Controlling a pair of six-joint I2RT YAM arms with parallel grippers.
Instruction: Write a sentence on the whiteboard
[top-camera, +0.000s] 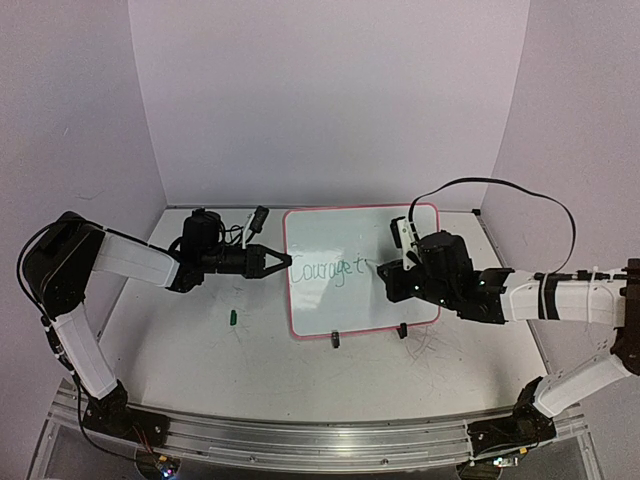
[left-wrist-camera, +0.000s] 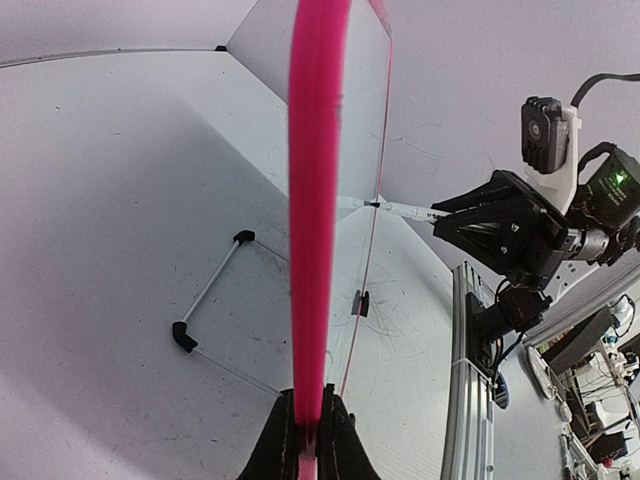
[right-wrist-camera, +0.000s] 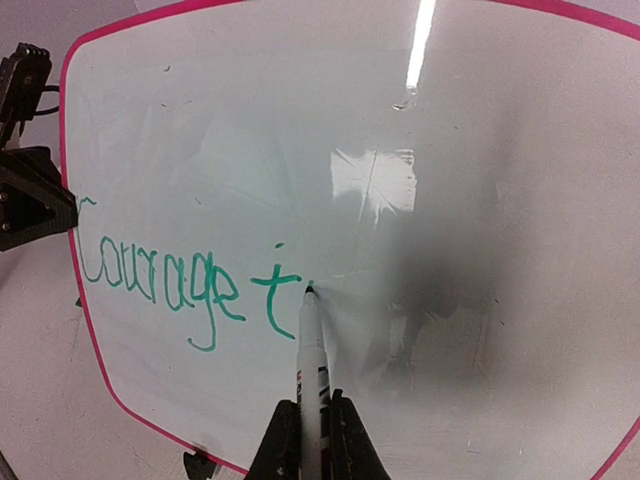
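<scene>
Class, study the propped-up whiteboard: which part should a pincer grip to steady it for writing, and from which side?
Grip the whiteboard by its pink left edge, mid height, coming from the left, jaws either side of the thin panel. Propped on a wire stand, it leaves that edge exposed and the face clear for the marker. The left pincer clamps there.

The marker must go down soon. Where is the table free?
Free: the table strip between the whiteboard and the arm bases. Crowded: its left side, with left gripper and green cap; its right, under the right gripper.
</scene>
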